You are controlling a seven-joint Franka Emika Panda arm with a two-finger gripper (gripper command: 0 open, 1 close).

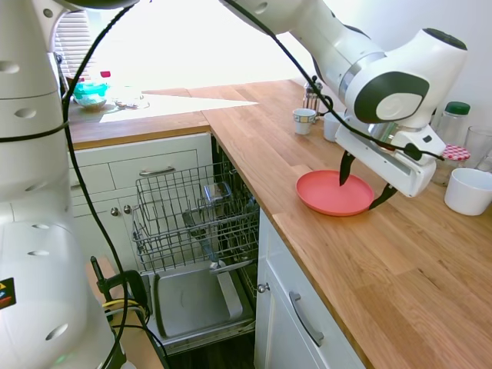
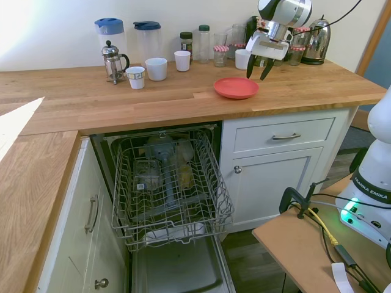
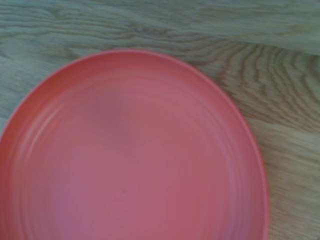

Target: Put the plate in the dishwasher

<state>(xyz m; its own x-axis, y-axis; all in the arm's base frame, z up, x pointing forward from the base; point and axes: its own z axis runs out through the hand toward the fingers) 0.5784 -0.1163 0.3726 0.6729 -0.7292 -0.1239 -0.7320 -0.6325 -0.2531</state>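
The coral-pink plate (image 1: 332, 194) lies flat on the wooden counter (image 1: 400, 269); it also shows as the plate (image 2: 236, 87) and fills the wrist view as the plate (image 3: 135, 155). My gripper (image 1: 363, 183) hangs open well above the plate's far edge, one dark finger over the plate, the other beyond its rim, touching nothing. From the other side the gripper (image 2: 259, 68) stands slightly behind and well above the plate. The dishwasher (image 1: 196, 254) is open below the counter, its wire rack (image 2: 168, 183) pulled out over the lowered door (image 1: 192, 300).
White mugs (image 2: 156, 68), a French press (image 2: 113, 61), jars and a kettle (image 2: 316, 41) line the back of the counter. A white bowl (image 1: 469, 191) sits close to the gripper. The rack holds several items. White drawers (image 2: 286, 137) flank the dishwasher.
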